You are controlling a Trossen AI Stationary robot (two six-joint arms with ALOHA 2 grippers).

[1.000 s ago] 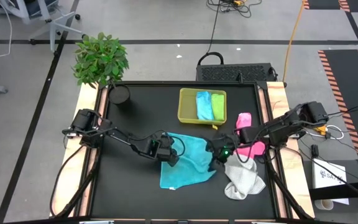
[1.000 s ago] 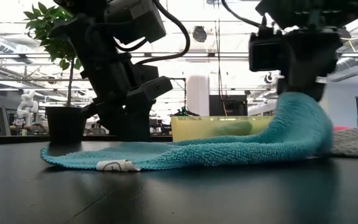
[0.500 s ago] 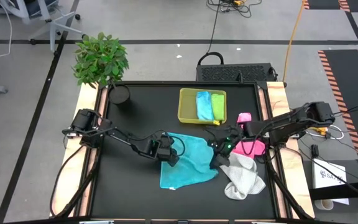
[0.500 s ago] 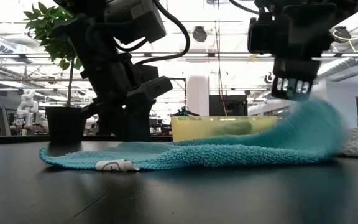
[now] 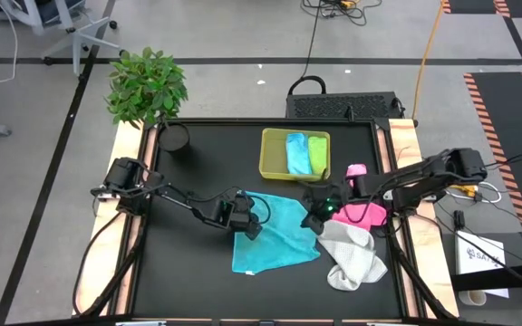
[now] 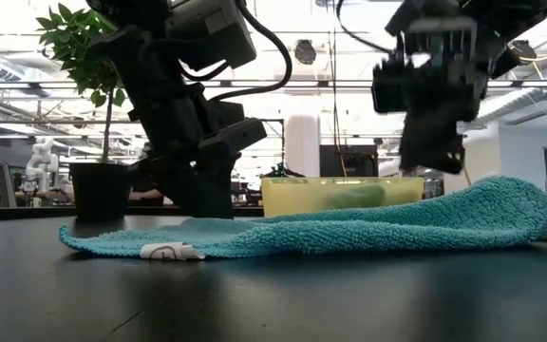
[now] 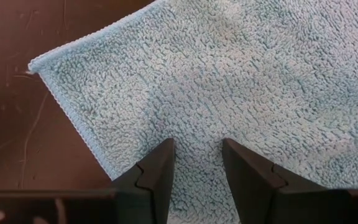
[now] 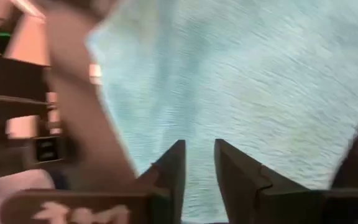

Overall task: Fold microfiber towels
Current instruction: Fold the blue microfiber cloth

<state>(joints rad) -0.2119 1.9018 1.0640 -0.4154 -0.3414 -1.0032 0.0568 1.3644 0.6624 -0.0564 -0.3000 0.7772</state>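
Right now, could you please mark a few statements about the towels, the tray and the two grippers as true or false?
1. The teal towel lies spread on the table between the two grippers. True.
2. The yellow-green tray holds the pink towel. False: it holds the light blue towel and the lime green towel; the pink towel lies on the table by the right arm.
3. The left gripper stands over the teal towel with its fingers apart. True.
4. The right gripper holds the teal towel lifted. False: it is above it, holding nothing.
5. The white towel is neatly folded. False: it lies crumpled.
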